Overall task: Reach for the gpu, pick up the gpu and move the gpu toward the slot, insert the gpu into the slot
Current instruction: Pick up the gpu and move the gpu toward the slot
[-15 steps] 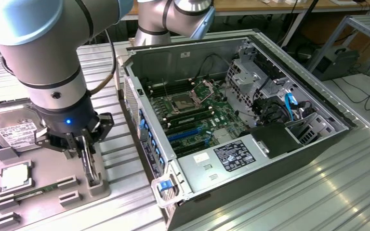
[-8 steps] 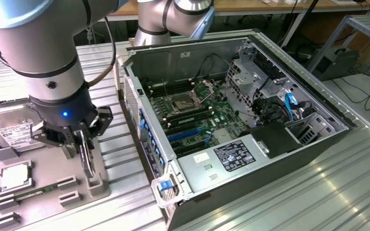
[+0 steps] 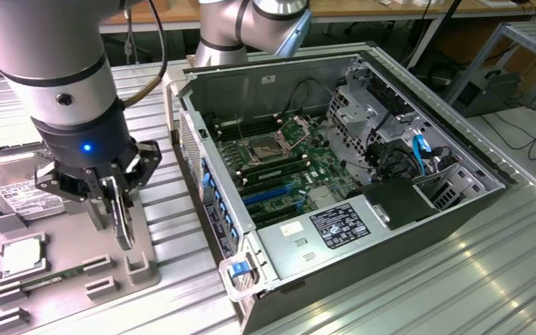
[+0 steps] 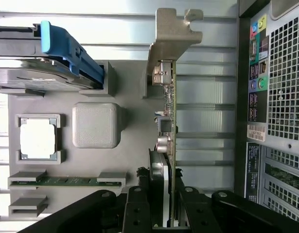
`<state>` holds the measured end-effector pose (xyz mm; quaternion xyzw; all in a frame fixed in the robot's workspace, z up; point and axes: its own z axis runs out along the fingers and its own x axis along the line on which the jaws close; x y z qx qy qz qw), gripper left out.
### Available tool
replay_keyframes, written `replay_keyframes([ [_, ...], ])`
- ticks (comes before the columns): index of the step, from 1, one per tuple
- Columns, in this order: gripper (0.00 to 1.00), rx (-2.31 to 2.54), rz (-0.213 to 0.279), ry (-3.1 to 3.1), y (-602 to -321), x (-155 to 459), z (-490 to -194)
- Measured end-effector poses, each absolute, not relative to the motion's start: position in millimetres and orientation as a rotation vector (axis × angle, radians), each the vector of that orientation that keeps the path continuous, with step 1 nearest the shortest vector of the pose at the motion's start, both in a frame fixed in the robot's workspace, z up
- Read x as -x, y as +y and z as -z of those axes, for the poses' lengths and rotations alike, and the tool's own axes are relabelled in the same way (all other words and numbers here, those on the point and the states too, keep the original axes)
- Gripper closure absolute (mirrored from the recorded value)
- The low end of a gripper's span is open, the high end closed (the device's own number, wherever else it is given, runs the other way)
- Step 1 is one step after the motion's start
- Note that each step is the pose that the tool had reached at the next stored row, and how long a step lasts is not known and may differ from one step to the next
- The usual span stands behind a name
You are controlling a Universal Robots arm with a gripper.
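Currently clamped on the gpu (image 3: 125,234): the claw (image 3: 112,206), poised over the grey tray (image 3: 72,307) at the exterior view's left, well apart from the open computer case (image 3: 343,279). Held on edge and upright, thin side toward the exterior camera, lower end close above a slotted stand (image 3: 137,265) of the tray; cannot tell whether touching it or just clear. From the wrist, seen edge-on: gpu (image 4: 167,126) running from its silver end bracket (image 4: 173,43) back into the claw (image 4: 163,199), black fingers (image 4: 138,208) pressed against both faces of the card, one on the cooler side, one on the bare side. Beside it on the tray: a hard drive (image 4: 23,73) with a blue pull tab (image 4: 66,46), a square silver processor chip (image 4: 38,137) in its own pocket, a plain grey square block (image 4: 96,124) next to that, and a memory stick (image 4: 66,181) lying in its holder. Lying on its side on the ribbed metal surface (image 3: 501,265), the case, open face up, with the green motherboard (image 3: 292,160) inside. On that board, the slot (image 3: 268,190): long, narrow, blue, between the processor socket (image 3: 266,148) and the labelled power supply (image 3: 338,227). Well apart from the slot and outside the case: the gpu, not yet carried over
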<state>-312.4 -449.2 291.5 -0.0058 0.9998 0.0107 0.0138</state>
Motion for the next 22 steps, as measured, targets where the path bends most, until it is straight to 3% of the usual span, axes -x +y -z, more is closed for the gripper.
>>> replay_keyframes([
  [22,0.72,0.018,-0.038,3.115,-449,312,-368],
])
